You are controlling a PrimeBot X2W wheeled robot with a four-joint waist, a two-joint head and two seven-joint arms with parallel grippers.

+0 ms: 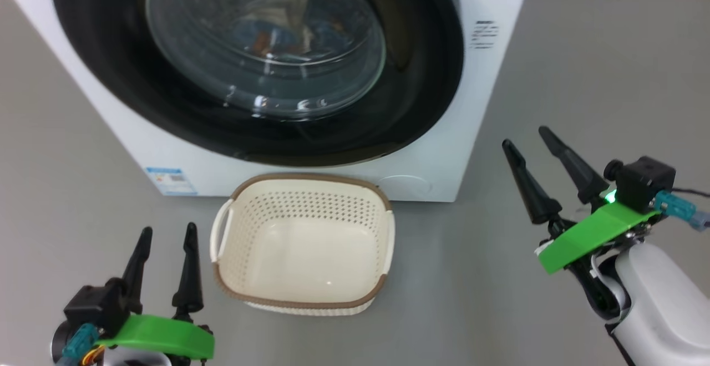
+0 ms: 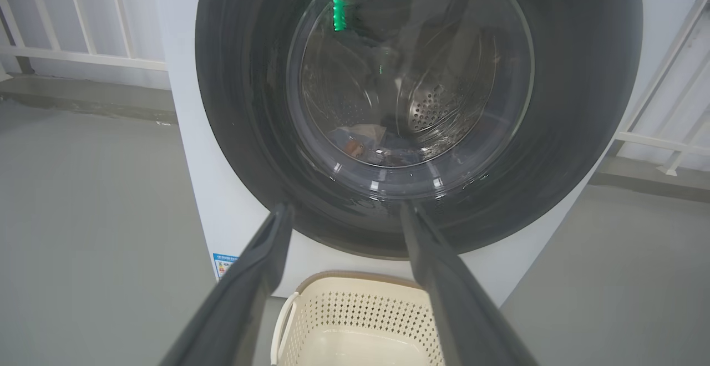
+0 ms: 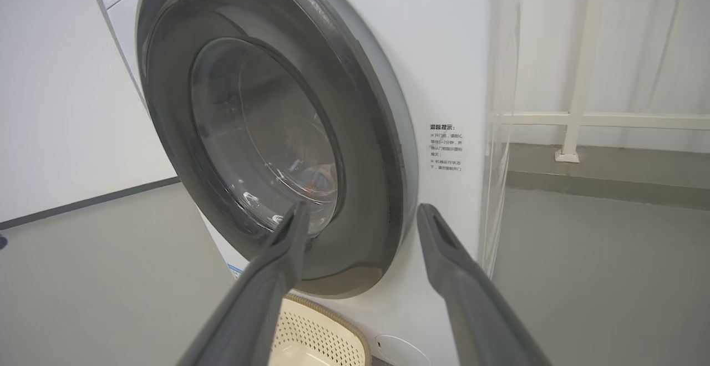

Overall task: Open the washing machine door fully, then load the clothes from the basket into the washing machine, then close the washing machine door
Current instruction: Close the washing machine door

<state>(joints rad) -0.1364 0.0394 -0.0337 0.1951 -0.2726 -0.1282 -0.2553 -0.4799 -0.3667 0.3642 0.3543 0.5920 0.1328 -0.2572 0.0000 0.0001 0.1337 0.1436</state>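
Observation:
The washing machine (image 1: 488,105) stands straight ahead with its round black-rimmed door (image 1: 421,77) lying flat against the front. Through the glass bowl, light-blue and cream clothes (image 1: 277,33) lie inside the drum. The cream basket (image 1: 302,244) sits on the floor right below the door and holds nothing. My left gripper (image 1: 169,238) hangs open beside the basket's left handle. My right gripper (image 1: 527,138) is open too, raised to the right of the machine's lower corner. The door (image 2: 577,77), the clothes (image 2: 366,144) and the basket (image 2: 355,321) appear in the left wrist view, and the door (image 3: 366,133) in the right wrist view.
Grey floor (image 1: 554,310) spreads around the basket and to the machine's right. A blue label sticker (image 1: 171,180) marks the machine's lower left front. White railing (image 3: 582,119) stands behind the machine on the right, and more white railing (image 2: 83,55) on the left.

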